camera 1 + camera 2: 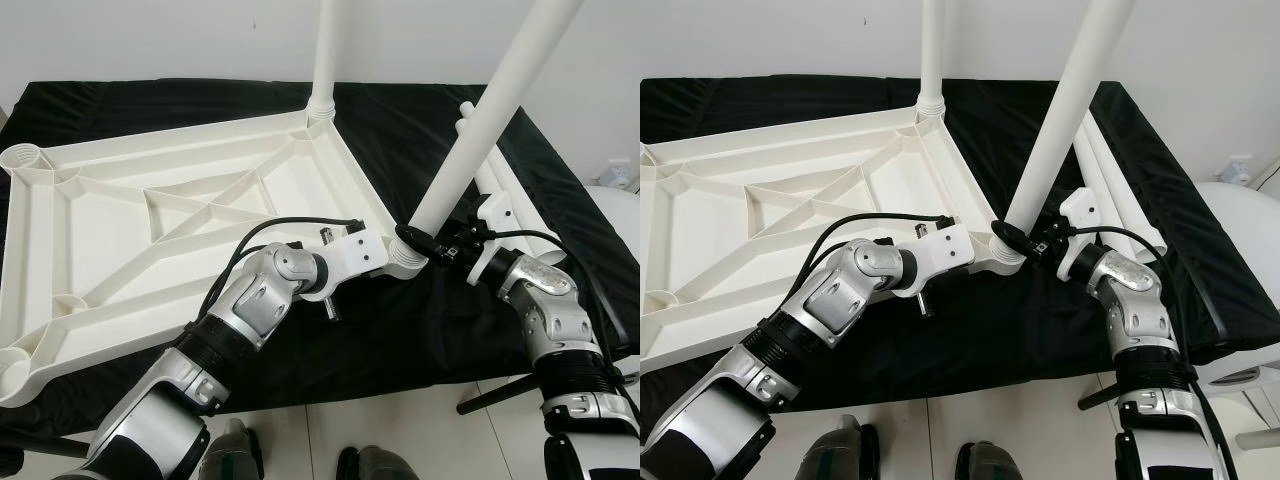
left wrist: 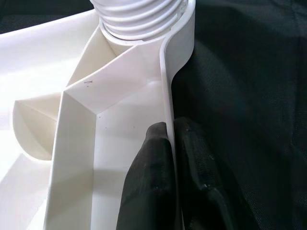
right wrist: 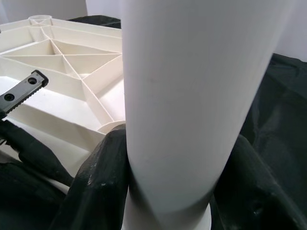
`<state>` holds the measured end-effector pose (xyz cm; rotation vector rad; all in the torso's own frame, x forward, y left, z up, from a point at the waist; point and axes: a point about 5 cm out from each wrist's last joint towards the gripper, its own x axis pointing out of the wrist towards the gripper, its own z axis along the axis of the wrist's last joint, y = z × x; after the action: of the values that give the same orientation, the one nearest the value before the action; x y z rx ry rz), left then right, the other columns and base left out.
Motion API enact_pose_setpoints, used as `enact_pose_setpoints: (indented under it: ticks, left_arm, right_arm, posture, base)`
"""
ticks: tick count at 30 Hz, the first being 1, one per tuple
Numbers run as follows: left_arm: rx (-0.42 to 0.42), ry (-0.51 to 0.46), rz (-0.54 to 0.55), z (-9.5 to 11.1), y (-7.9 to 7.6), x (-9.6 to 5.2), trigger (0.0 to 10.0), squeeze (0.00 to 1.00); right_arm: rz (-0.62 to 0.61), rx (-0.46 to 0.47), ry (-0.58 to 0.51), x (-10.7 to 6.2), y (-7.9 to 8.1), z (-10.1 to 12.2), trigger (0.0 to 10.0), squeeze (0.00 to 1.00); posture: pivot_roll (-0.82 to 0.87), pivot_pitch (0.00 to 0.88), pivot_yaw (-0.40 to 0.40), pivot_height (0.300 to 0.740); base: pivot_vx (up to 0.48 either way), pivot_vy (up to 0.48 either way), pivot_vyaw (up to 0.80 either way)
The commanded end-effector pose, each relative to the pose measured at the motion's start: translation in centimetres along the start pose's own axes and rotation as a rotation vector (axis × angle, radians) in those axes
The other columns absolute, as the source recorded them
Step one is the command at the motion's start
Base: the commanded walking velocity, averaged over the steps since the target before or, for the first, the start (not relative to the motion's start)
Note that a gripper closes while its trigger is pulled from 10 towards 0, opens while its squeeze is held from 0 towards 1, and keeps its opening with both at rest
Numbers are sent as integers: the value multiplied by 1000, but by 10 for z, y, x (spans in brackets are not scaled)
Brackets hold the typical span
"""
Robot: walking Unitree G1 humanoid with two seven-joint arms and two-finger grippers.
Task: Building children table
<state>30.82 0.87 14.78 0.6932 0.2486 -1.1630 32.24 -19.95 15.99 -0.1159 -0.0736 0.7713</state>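
Note:
The white plastic tabletop (image 1: pixel 120 215) lies upside down on a black cloth. One white leg (image 1: pixel 326 50) stands upright in its far corner socket. A second leg (image 1: pixel 480 120) leans over the near right corner socket (image 1: pixel 405 258), with its base at the threaded collar (image 2: pixel 139 19). My right gripper (image 3: pixel 172 191) is shut around the bottom of this leg, one black finger (image 3: pixel 96 182) on each side. My left gripper (image 2: pixel 173 177) is shut on the tabletop's thin side rim (image 2: pixel 168 96), just beside that corner.
Spare white legs (image 1: pixel 500 190) lie on the cloth to the right of the tabletop. Open sockets show at the two left corners (image 1: pixel 25 157). A black stand leg (image 1: pixel 495 395) and my feet (image 1: pixel 840 445) are below the table's front edge.

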Motion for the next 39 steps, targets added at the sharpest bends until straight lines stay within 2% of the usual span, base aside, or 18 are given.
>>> enact_pose_setpoints:
  ticks: [1, 20, 29, 39]
  left_arm:
    - [55, -51, -9, 14, 0, 1, 10000, 0]
    - [50, -52, -13, 14, -2, 0, 10000, 0]
    - [49, -52, -16, 13, -3, 0, 10000, 0]
    - [53, -55, -25, 14, -5, 2, 10000, 0]
  right_arm:
    - [-35, 21, -17, 0, 0, 0, 10000, 0]
    - [-259, 54, -70, 17, 12, 5, 10000, 0]
    - [-377, 79, -133, 27, 27, 13, 10000, 0]
    - [-560, 158, -177, 39, 51, 14, 10000, 0]
  posture:
    - [-34, 54, -23, 740]
    - [-36, 64, -26, 740]
    - [-39, 66, -27, 740]
    - [-38, 58, -33, 740]
  base:
    - [0, 0, 0]
    - [0, 0, 0]
    - [0, 0, 0]
    - [0, 0, 0]
